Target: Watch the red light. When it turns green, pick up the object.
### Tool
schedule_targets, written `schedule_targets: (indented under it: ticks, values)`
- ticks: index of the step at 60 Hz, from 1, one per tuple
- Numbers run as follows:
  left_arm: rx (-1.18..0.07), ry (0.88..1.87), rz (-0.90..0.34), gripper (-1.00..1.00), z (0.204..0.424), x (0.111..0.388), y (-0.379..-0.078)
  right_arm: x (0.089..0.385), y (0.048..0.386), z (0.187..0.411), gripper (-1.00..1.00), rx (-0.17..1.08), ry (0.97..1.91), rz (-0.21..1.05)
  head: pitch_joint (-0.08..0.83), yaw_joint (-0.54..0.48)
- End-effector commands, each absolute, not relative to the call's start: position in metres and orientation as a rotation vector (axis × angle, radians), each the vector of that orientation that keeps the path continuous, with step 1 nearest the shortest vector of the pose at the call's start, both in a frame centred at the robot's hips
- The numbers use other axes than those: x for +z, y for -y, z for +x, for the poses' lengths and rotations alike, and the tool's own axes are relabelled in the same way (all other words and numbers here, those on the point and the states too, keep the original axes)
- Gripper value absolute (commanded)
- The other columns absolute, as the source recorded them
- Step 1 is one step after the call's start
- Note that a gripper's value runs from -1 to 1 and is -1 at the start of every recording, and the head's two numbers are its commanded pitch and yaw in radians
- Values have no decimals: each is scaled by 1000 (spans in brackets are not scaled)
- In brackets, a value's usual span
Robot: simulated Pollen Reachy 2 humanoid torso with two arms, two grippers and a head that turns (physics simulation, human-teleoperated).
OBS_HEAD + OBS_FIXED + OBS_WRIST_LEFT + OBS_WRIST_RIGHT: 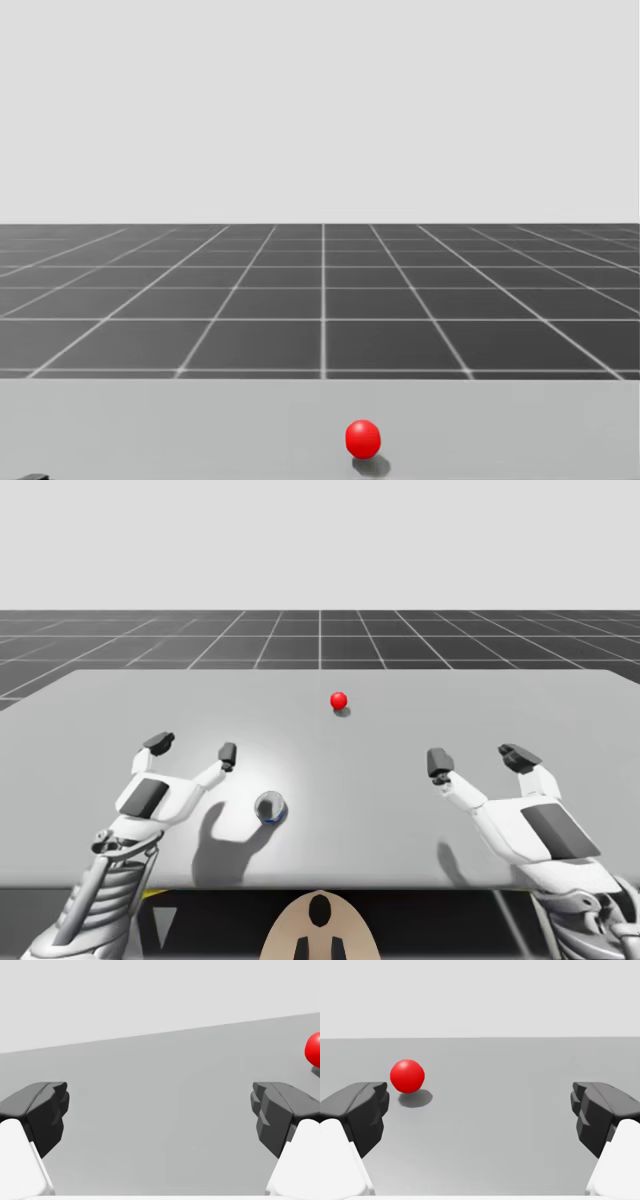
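Your left arm [150, 800] comes in from the lower left of the high view, its white forearm angled forward and slightly inward. Your right arm [530, 825] mirrors it from the lower right. The white two-finger left gripper [193, 749] is level, its jaws spread wide and its dark fingertips [158, 742] far apart. The matching right gripper [478, 760] is spread just as wide. Each wrist view shows the same wide gap between its own gripper's fingertips. The two grippers are well apart from each other.

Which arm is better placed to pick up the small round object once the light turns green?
Probably left. The object sits beside the open left claw; the right claw is farther off.
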State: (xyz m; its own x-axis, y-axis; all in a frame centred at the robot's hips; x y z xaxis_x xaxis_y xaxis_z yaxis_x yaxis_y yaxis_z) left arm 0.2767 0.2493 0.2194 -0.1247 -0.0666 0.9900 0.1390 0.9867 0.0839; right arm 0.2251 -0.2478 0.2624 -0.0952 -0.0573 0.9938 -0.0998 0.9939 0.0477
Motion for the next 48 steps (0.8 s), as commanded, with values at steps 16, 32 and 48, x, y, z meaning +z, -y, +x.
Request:
schedule_targets:
  ticks: [16,32,48]
  values:
    - [-92,1685,-38,-1000,274,221,-261,263,252,217,-1000,-58,1657,76,119,-8]
    - [-90,1685,-30,-1000,275,222,-260,261,250,218,-1000,-27,1655,57,365,-55]
    - [-98,1683,-28,-1000,275,222,-259,260,250,218,-1000,-20,1653,51,445,-71]
